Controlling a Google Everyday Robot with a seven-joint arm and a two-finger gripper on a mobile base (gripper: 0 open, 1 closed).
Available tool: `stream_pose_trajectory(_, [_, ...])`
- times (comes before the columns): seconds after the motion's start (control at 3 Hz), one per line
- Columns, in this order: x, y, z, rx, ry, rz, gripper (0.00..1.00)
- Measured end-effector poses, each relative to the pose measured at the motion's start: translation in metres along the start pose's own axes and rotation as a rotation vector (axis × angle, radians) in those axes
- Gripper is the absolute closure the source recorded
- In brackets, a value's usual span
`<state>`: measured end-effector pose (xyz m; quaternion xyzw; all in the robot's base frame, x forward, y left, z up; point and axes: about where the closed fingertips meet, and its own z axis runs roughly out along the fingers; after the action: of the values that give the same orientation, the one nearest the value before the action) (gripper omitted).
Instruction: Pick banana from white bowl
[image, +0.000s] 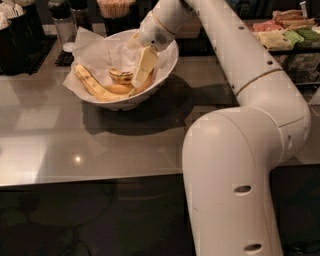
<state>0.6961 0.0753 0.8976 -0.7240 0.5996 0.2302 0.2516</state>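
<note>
Gripper (140, 74) hangs tilted inside the white bowl (167, 60); how far it is open, and whether it holds anything, cannot be told. The curved, speckled banana (121, 76) lies just left of it, on crumpled paper (95, 47).

Glossy white bowl (169, 54), crumpled paper lining (92, 47), smooth plastic end effector (133, 82) inside it.

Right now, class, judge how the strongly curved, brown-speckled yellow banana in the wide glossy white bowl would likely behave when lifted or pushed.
The curved brown-speckled banana looks very ripe, so probably soft and easily bruised by a hard squeeze. Its strong curve suggests rocking, not rolling. On crumpled white paper in the glossy white bowl, beside the gripper, it may slide.
</note>
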Motion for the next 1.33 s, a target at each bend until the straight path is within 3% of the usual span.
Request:
stream_pose_trajectory(0.33, [-0.001, -0.004, 0.023, -0.050, 0.012, -0.005, 0.00])
stream_pose_trajectory(0.67, [0.004, -0.008, 0.033, -0.059, 0.031, 0.005, 0.19])
stream_pose_trajectory(1.0, [0.016, -0.010, 0.029, -0.038, 0.056, 0.039, 0.42])
stream_pose_trajectory(1.33, [0.014, -0.015, 0.035, -0.026, 0.047, 0.038, 0.65])
